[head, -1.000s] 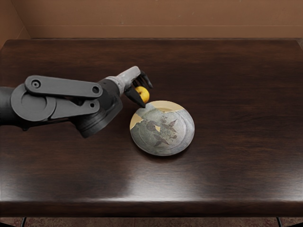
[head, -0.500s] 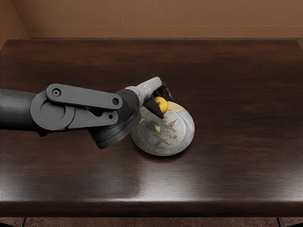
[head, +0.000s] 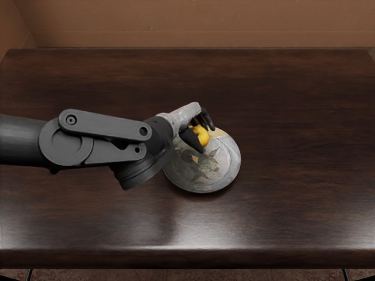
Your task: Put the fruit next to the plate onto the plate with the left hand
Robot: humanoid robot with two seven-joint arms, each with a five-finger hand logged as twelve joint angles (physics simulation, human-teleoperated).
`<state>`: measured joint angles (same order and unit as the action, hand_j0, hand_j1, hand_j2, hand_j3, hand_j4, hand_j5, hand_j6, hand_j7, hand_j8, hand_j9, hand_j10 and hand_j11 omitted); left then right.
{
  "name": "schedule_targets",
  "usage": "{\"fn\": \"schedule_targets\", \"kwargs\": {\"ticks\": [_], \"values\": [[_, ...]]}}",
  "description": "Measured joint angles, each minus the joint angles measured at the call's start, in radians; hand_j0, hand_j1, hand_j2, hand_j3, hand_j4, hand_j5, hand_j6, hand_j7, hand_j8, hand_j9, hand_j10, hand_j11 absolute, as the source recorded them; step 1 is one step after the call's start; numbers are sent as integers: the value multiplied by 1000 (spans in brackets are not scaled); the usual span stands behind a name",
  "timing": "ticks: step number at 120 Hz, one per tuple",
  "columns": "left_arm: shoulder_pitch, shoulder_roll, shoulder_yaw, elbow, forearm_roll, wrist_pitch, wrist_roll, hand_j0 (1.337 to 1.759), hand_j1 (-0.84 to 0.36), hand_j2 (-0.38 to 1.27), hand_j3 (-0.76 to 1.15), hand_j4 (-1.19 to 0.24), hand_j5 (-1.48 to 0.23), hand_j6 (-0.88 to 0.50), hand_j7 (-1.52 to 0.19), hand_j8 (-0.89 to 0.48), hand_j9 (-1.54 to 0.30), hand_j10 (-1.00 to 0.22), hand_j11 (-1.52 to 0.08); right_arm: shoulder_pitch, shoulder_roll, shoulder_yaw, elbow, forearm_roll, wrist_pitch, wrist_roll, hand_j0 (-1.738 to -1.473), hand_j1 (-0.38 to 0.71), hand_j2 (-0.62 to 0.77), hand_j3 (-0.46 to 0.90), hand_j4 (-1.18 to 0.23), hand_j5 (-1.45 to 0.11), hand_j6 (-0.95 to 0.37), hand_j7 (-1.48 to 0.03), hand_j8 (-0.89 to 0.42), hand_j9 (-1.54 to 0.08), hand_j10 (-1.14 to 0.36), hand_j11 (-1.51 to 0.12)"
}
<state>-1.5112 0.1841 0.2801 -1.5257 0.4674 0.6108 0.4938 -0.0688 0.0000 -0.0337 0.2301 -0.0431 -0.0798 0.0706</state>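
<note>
A small yellow-orange fruit (head: 202, 135) is held in my left hand (head: 198, 130), whose dark fingers curl around it. The hand hangs over the upper left part of the round grey patterned plate (head: 217, 167) in the middle of the dark wooden table. I cannot tell whether the fruit touches the plate. My left arm (head: 99, 143) reaches in from the left edge and covers the plate's left rim. The right arm is out of view.
The dark wooden table (head: 281, 93) spreads all around the plate, with a brown wall behind its far edge. The table's front edge (head: 187, 254) runs along the bottom of the picture.
My left hand has carried the fruit rightward and down, from beside the plate's upper left rim to over the plate. In the last half second it sank slightly.
</note>
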Motion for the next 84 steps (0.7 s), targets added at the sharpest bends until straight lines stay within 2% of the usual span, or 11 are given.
{"fn": "schedule_targets", "kwargs": {"ticks": [42, 84], "values": [[47, 1, 2, 9, -1, 0, -4, 1657, -308, 259, 0, -609, -813, -455, -823, -395, -805, -619, -801, 0, 0, 0, 0, 0, 0, 0, -1658, -326, -4, 0, -19, -25, -19, -25, -19, -25, -19, -25], [51, 2, 8, 11, -41, 0, -6, 1657, -287, 222, 0, -591, -792, -479, -793, -419, -782, -625, -781, 0, 0, 0, 0, 0, 0, 0, -1658, -326, -4, 0, -19, -25, -19, -25, -19, -25, -19, -25]]}}
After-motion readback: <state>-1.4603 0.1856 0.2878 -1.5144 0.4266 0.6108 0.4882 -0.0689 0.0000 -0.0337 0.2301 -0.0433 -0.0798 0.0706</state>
